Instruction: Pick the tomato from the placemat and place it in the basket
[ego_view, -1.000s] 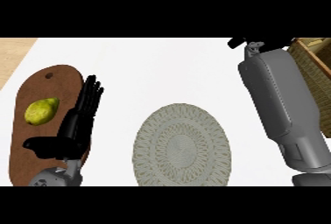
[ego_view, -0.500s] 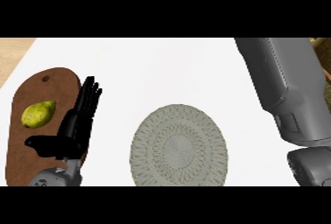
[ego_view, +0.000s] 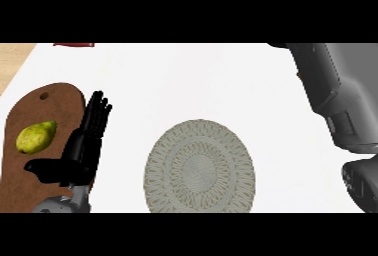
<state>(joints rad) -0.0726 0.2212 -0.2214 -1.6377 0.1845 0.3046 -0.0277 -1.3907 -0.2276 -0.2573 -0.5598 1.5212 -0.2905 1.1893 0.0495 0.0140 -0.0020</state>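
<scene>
Placement stage, judged from the layout: the round woven grey placemat (ego_view: 199, 166) lies bare at centre, with no tomato on it, and neither the tomato nor the basket shows anywhere in the head view. Whether the tomato is being carried or already sits in the basket cannot be told.

Right arm: only the grey forearm (ego_view: 339, 95) is visible, a large mass running from the upper right corner down the right edge, with a darker joint at the lower right. The right hand lies outside the view, so its fingers cannot be described. By judgement, this arm is the working one, and the next move calls for bringing the hand over the basket and letting the tomato go inside its rim, or, if that is done, withdrawing the arm to rest.

Left hand (ego_view: 83, 145): black, open, fingers straight and pointing toward the far edge of the counter, thumb (ego_view: 46, 169) spread out to the left. It rests along the right edge of a brown wooden cutting board (ego_view: 29, 110), holding nothing.

Other items: a yellow-green fruit, pear-like or lemon-like (ego_view: 35, 137), lies on the cutting board just left of the resting hand and apart from it. A small dark red object (ego_view: 74, 44) shows at the far edge of the white counter (ego_view: 207, 80); too little is visible to name it.
</scene>
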